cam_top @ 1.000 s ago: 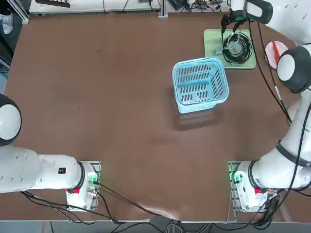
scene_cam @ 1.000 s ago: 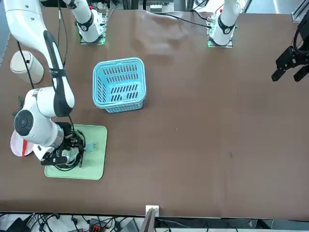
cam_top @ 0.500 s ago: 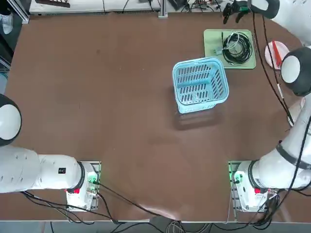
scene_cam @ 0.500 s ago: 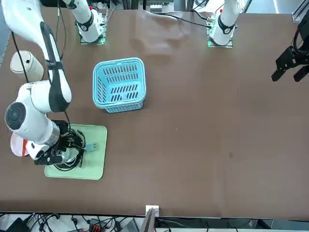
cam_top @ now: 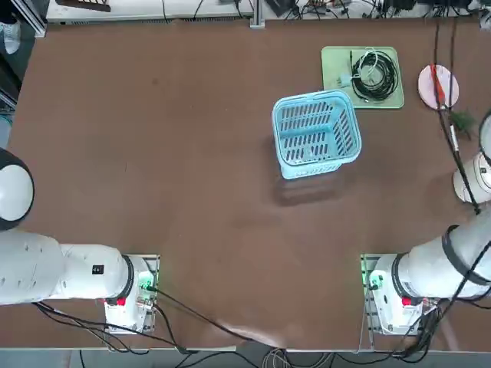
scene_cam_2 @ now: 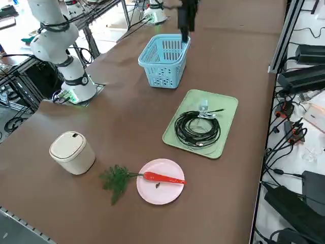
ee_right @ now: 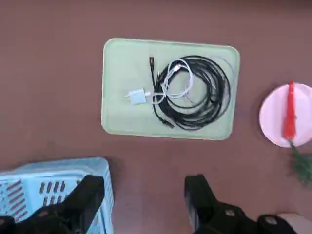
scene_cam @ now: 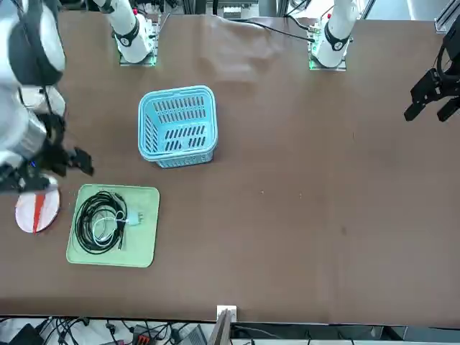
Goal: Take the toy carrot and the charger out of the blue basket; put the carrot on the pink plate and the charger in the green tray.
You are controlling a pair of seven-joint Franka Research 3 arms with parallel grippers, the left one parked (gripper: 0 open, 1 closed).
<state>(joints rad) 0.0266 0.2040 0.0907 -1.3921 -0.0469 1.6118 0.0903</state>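
Now the toy carrot (scene_cam_2: 161, 177) lay across the pink plate (scene_cam_2: 151, 191) — the charger (ee_right: 137, 96) sat in the green tray (ee_right: 129, 122) — and the right gripper (ee_right: 145, 197) hung open, empty.

Can see a black coiled cable (ee_right: 212, 109) ahead of the tool (ee_right: 145, 180) and lower down. Also can spot a white lidded canister (scene_cam_2: 72, 152), upright on the desk (scene_cam_2: 127, 101), below the tool and off to one side of it. Farther from the tool than the coil, past the desk's edge, can find black boxes (scene_cam_2: 304, 80), loose wires (scene_cam_2: 277, 152) and a metal post (scene_cam: 221, 329).
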